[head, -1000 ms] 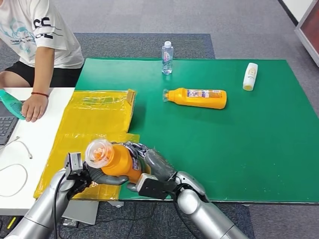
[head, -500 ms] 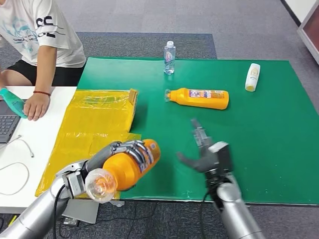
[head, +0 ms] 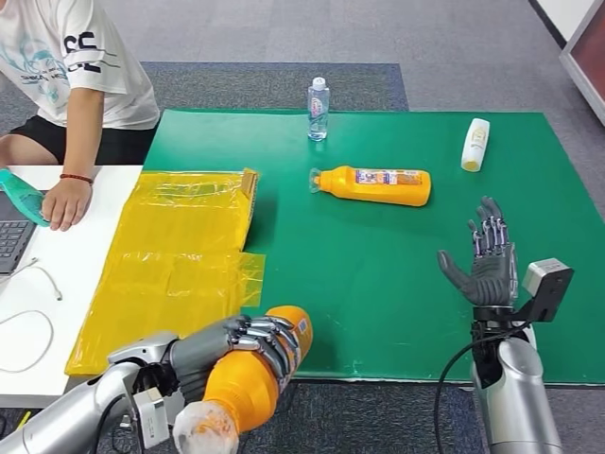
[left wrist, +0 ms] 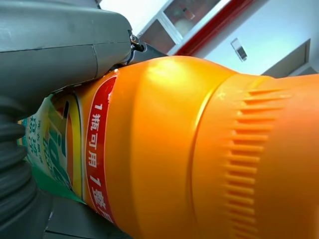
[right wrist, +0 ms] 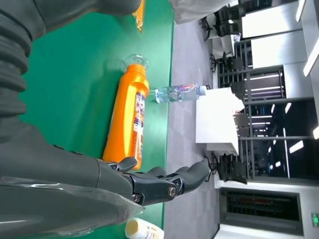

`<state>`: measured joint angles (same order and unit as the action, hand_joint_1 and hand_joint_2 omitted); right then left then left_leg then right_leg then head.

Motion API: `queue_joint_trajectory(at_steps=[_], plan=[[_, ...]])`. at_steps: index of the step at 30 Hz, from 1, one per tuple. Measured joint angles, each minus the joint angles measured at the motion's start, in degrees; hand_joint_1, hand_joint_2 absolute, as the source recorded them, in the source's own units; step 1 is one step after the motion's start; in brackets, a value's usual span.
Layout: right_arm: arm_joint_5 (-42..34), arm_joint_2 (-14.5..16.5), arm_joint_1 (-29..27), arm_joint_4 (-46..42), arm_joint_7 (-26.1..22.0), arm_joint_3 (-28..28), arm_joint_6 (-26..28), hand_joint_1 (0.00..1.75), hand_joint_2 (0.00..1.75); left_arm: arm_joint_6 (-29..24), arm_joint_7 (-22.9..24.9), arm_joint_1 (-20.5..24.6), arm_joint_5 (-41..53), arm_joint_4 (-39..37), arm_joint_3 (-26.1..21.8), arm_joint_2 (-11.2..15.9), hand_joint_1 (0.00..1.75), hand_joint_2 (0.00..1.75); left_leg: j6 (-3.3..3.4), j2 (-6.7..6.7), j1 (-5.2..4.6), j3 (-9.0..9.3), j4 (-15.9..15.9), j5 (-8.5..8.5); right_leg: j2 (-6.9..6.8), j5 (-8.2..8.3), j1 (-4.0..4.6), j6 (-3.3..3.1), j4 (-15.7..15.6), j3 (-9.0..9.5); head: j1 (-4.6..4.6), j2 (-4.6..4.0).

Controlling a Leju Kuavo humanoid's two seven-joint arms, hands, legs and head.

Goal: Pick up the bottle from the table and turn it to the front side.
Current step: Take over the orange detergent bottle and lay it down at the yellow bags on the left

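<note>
- We note the green table mat [head: 442, 312], with 1 spare orange bottle [head: 374, 185] lying near its far side.
- We hold the task's orange bottle [head: 253, 378] off the near table edge, cap toward us.
- Our left hand [head: 246, 342] wraps its body; the turning step is in hand.
- Our right hand [head: 489, 265] hangs spread, holding nothing.
- Next, we judge: rotate until the label faces front.

Orange bottle [head: 246, 378], green table [head: 400, 274]
</note>
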<state>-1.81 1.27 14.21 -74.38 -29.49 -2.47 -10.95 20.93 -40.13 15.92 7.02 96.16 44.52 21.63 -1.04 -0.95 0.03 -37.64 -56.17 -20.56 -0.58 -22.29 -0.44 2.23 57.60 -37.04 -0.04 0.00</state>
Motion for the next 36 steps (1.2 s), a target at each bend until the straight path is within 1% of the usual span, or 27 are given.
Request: queue_joint_trajectory(at_steps=[6, 9, 11, 13, 15, 18, 20, 24, 29, 32, 34, 36], plan=[[0.3, 0.0, -0.2, -0.3, 0.1, -1.1, -0.5, 0.0, 1.75, -0.8, 0.0, 0.8, 0.7, 0.6, 1.7, 1.0, 1.75, 1.75, 0.01, 0.0, -0.01, 0.0, 0.0, 0.0, 0.0, 0.01, 0.0, 0.02, 0.0, 0.02, 0.0, 0.0], [1.1, 0.0, -0.6, -0.4, -0.1, -1.5, -0.9, 0.0, 1.75, -3.8, 0.7, 1.0, 6.6, -1.5, 1.7, 1.9, 1.75, 1.75, 0.01, 0.0, -0.01, 0.01, 0.0, 0.0, 0.0, 0.01, 0.0, 0.02, 0.0, 0.02, 0.0, 0.0], [2.0, 0.0, -1.5, -0.5, -0.5, -1.9, -1.0, 0.0, 1.75, -6.5, 4.0, 0.9, 12.4, -4.2, 0.5, 2.5, 1.75, 1.75, 0.0, 0.0, 0.0, 0.01, 0.0, 0.0, 0.01, 0.01, 0.01, 0.02, 0.0, 0.01, 0.0, 0.0], [3.1, 0.0, -2.9, -0.8, -1.1, -2.5, -1.0, 0.0, 1.75, -8.8, 9.0, 0.8, 17.4, -7.0, -1.7, 2.8, 1.75, 1.75, -0.01, 0.0, 0.02, 0.01, 0.0, 0.0, 0.01, 0.02, 0.03, 0.0, 0.0, -0.02, -0.01, 0.0], [4.1, 0.0, -4.2, -1.0, -1.6, -3.1, -1.3, 0.0, 1.75, -10.0, 13.3, 1.3, 21.1, -9.8, -4.4, 2.9, 1.75, 1.75, -0.02, 0.0, 0.04, 0.0, 0.0, 0.02, 0.0, 0.03, 0.07, -0.03, 0.0, -0.05, -0.01, 0.0], [5.6, 0.0, -5.4, -1.1, -1.8, -3.6, -1.7, 0.0, 1.75, -10.8, 19.1, 3.5, 24.9, -13.9, -7.6, 2.3, 1.75, 1.75, -0.04, 0.0, 0.09, -0.03, 0.0, 0.06, -0.01, 0.03, 0.1, -0.05, 0.0, -0.06, -0.01, 0.0], [6.3, 0.1, -5.9, -1.1, -1.7, -3.7, -1.9, 0.0, 1.75, -11.1, 21.7, 5.5, 26.3, -16.3, -9.0, 1.5, 1.75, 1.75, -0.04, 0.0, 0.08, -0.05, 0.0, 0.06, -0.01, 0.05, 0.1, -0.05, 0.0, -0.06, 0.0, 0.0], [7.5, 0.5, -6.5, -1.1, -1.4, -3.6, -2.0, 0.0, 1.75, -11.2, 23.5, 8.4, 27.1, -19.0, -10.8, 0.1, 1.75, 1.75, 0.0, 0.0, 0.03, -0.07, 0.0, 0.09, -0.01, 0.09, 0.07, -0.02, 0.0, -0.04, 0.0, 0.0], [8.4, 0.9, -6.8, -1.0, -1.1, -3.3, -1.7, 0.0, 1.75, -11.2, 25.2, 9.7, 27.8, -19.7, -11.9, -1.1, 1.75, 1.75, 0.0, 0.0, 0.02, -0.09, 0.0, 0.08, 0.0, 0.09, 0.05, -0.02, 0.0, -0.09, -0.01, 0.0], [8.4, 1.1, -7.0, -0.8, -1.1, -3.2, -1.5, 0.0, 1.75, -10.3, 26.3, 10.8, 28.7, -20.0, -12.0, -1.4, 1.75, 1.75, -0.01, 0.0, 0.03, -0.13, 0.0, 0.09, 0.0, 0.09, 0.07, -0.03, 0.0, -0.15, -0.01, 0.0], [8.5, 1.1, -7.0, -0.5, -1.0, -3.1, -1.4, 0.0, 1.75, -7.6, 26.4, 12.5, 28.6, -20.5, -11.8, -1.3, 1.75, 1.75, -0.05, 0.0, 0.05, -0.18, 0.0, 0.13, 0.0, 0.1, 0.09, -0.05, 0.0, -0.19, -0.01, 0.0], [8.8, 1.1, -6.6, 0.2, -1.0, -2.6, -1.7, 0.0, 1.75, -1.5, 24.8, 15.8, 26.2, -21.5, -10.8, -0.3, 1.75, 1.75, -0.13, 0.0, 0.1, -0.26, 0.0, 0.2, 0.0, 0.16, 0.15, -0.14, 0.1, -0.25, 0.0, 0.0]])
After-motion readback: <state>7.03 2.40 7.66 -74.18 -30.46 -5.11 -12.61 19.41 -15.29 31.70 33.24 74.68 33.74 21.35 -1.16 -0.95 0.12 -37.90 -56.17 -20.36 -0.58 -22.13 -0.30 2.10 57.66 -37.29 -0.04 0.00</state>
